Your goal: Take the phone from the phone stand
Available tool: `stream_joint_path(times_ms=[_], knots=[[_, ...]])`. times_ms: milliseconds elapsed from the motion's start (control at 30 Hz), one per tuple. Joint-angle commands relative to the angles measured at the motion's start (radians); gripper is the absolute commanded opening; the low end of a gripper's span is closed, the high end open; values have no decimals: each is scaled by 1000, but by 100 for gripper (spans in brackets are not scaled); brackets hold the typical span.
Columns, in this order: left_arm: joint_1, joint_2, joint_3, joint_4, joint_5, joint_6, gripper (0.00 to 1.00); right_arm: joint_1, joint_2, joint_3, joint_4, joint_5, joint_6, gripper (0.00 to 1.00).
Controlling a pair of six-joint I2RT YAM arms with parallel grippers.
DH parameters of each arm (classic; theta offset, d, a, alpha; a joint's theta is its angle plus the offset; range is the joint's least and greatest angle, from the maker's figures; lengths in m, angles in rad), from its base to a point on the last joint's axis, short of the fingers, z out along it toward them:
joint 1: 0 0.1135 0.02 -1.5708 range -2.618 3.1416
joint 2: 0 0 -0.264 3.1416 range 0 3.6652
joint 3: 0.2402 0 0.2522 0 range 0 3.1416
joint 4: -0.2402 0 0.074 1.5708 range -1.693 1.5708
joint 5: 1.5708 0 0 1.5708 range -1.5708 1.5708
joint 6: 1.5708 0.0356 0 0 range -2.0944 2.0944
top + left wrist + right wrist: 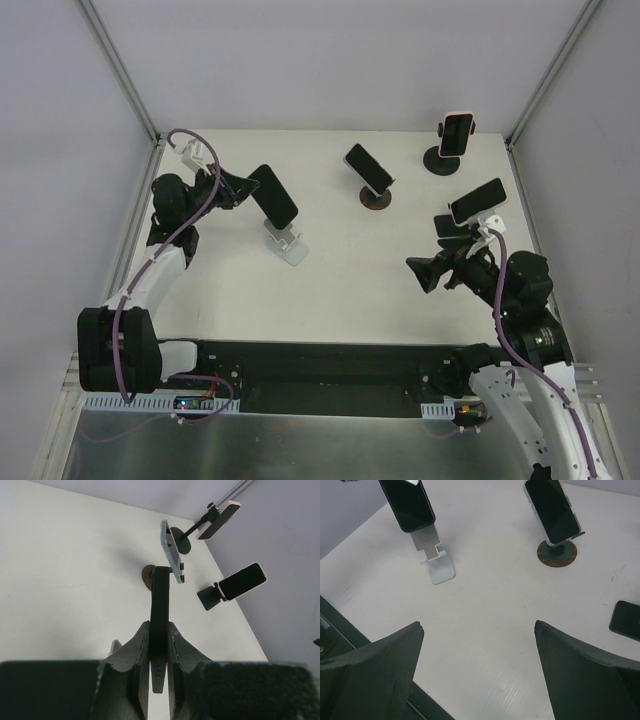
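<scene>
Left of centre in the top view, the left phone (273, 195) lies up-left of the left stand (285, 243). The middle phone (368, 168) is right of them, with the corner phone (456, 134) at upper right and the right phone (477, 201) below it.

The table (490, 605) looks matt white, faintly ribbed. The phone (407, 502) has a glossy black face. Its stand (440, 567) is smooth matt white.

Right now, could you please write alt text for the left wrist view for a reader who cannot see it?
The left arm's fingers clamp a dark phone seen edge-on at centre. Beyond it on the white table, a blue-edged phone, a pink phone and a pale-edged phone sit on stands.
</scene>
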Motion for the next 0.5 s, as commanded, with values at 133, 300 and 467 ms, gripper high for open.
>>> stream_joint_path(times_ms=[133, 300, 467], knots=[[-27, -83, 150, -74, 153, -79, 0, 5, 115, 72, -19, -167, 73, 96], [-129, -144, 167, -176, 98, -56, 0, 5, 210, 119, -39, -254, 115, 96], [-287, -154, 164, -216, 31, -56, 0, 14, 293, 115, -3, -343, 158, 96]])
